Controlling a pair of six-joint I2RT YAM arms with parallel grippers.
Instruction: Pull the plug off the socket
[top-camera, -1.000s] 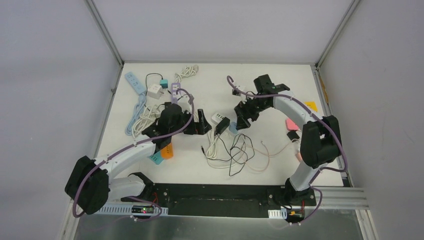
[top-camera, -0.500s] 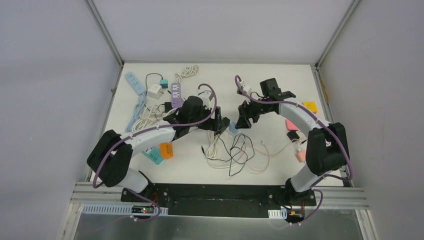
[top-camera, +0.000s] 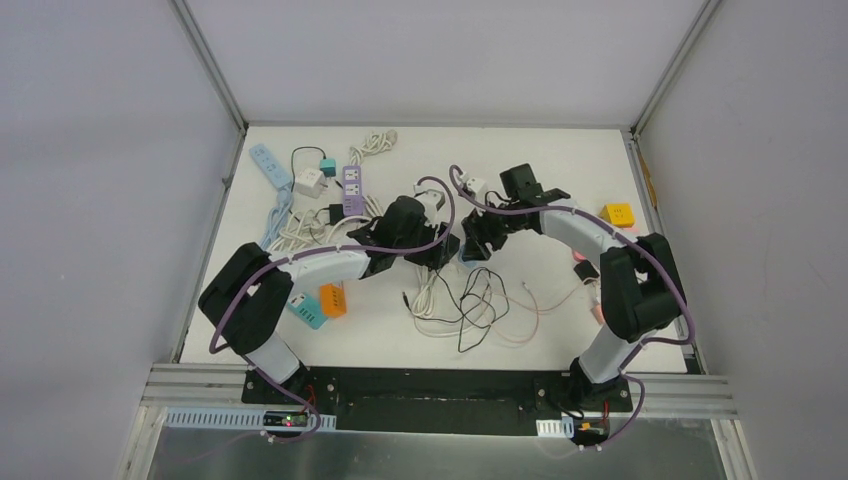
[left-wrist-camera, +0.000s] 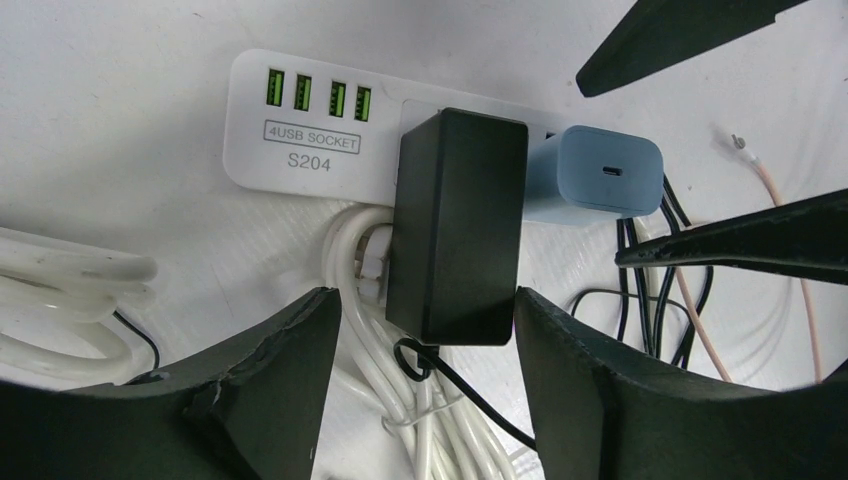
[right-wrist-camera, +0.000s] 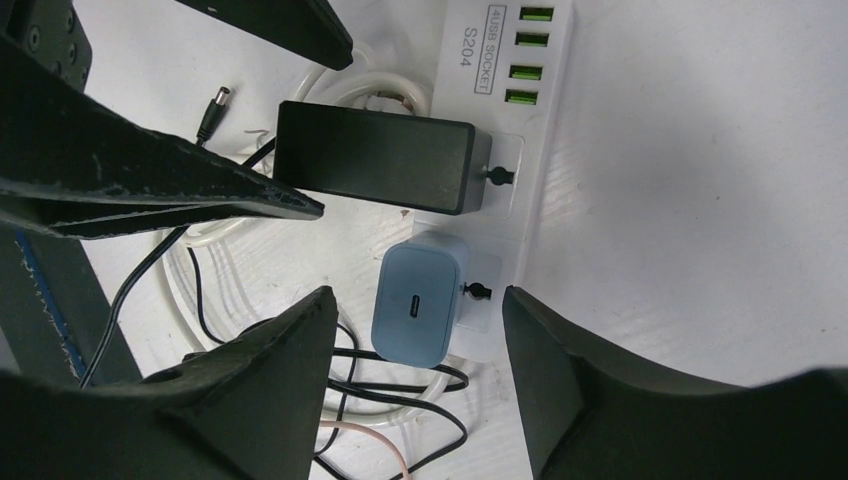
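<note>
Currently left end effector (left-wrist-camera: 425, 330) spread, straddling black adapter (left-wrist-camera: 458, 225), likely for the pull; right end effector (right-wrist-camera: 418, 335) spread over blue charger (right-wrist-camera: 415, 295)

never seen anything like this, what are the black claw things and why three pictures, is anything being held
These are two robot arms bolted to a table. The wide picture looks down from above. The two close-ups come from a camera on each wrist, so the dark shapes at the bottom are that arm's own fingers. On the table lies a white power strip with a black adapter and a blue charger plugged in, plus loose cables. The left gripper is open, a finger on each side of the black adapter. The right gripper is open either side of the blue charger. Nothing is held yet.
</note>
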